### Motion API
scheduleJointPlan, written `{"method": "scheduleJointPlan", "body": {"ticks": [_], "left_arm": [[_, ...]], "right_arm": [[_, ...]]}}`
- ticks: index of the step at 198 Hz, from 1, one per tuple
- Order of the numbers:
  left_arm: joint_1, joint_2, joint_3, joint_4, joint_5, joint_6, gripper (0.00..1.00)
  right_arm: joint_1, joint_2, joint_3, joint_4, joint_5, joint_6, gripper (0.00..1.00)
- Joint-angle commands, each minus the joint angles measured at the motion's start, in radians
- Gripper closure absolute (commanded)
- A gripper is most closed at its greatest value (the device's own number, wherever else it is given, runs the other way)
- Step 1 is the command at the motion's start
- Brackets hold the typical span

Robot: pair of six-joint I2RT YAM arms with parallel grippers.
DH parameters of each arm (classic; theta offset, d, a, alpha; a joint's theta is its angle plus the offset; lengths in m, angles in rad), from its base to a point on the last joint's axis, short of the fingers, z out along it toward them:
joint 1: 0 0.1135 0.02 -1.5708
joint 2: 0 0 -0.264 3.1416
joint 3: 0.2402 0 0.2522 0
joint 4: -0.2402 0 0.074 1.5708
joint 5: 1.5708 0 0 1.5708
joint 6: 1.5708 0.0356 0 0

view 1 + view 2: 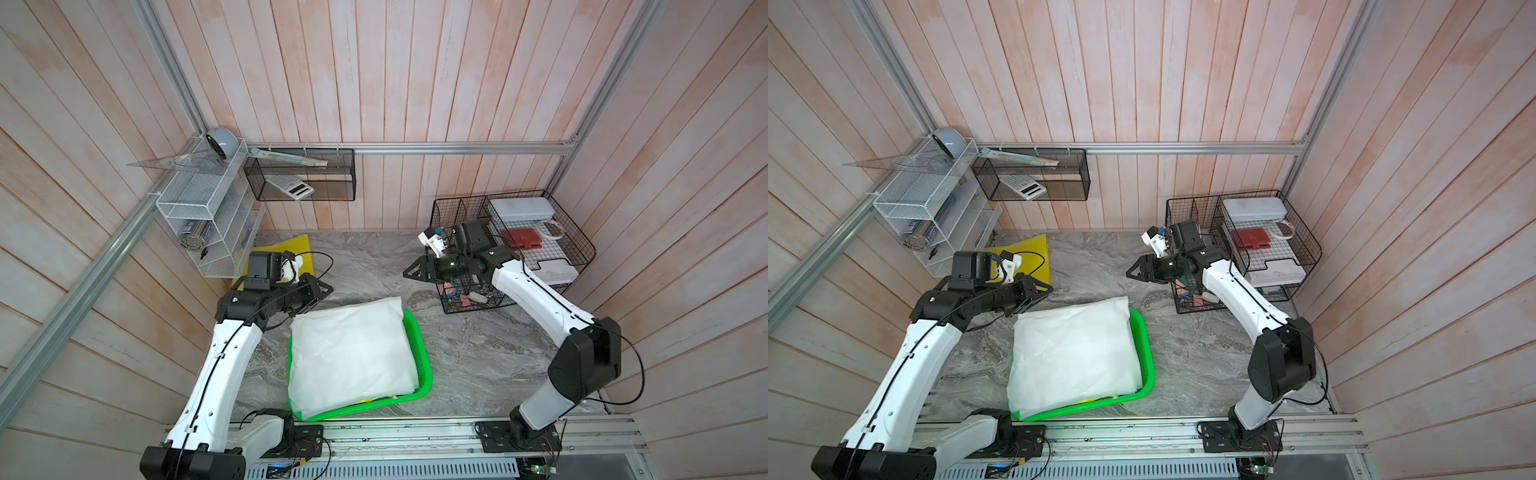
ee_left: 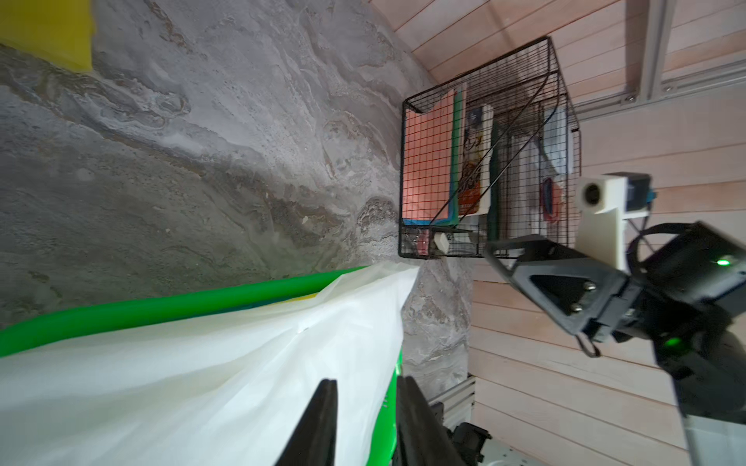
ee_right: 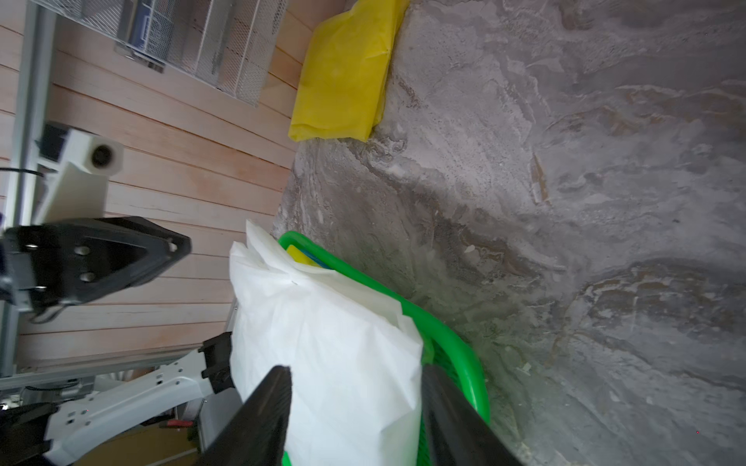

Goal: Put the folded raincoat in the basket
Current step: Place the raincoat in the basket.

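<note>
Item: white folded raincoat, lying in the green basket on the surface, spilling over the rim on the left.
I judge the placing done, perhaps a tuck left.
Left pincer: narrow gap, empty, near the raincoat's far corner.
Right pincer: wider, empty, well apart.
</note>
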Motion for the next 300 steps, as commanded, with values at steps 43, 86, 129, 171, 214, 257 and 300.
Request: {"method": "scheduleJointPlan", "body": {"ticks": [43,86,129,171,214,257,300], "left_arm": [[0.004,-0.076,-0.274,0.050,-0.179,-0.098,0.75],[0.008,-0.053,-0.310,0.033,-0.395,-0.096,0.75],[0.013,-0.071,-0.346,0.060,-0.394,-0.088,0.75],[0.012,-0.066,-0.422,0.098,-0.372,-0.117,0.75],[0.012,-0.135,-0.275,0.047,-0.326,-0.122,0.65],[0.012,-0.184,-0.286,0.068,-0.187,-0.161,0.61],[0.012,-0.186,-0.368,0.048,-0.223,-0.150,0.61]], "right_arm": [[0.325,0.063,-0.165,0.259,-0.008,0.205,0.61],[0.349,0.166,-0.203,0.283,0.053,0.202,0.66],[0.313,0.197,-0.239,0.250,0.072,0.173,0.69],[0.308,0.151,-0.218,0.228,0.067,0.173,0.68],[0.345,0.040,-0.197,0.314,0.043,0.349,0.68],[0.435,0.085,-0.177,0.343,0.058,0.391,0.68],[0.471,0.203,-0.154,0.301,0.073,0.354,0.69]]}}
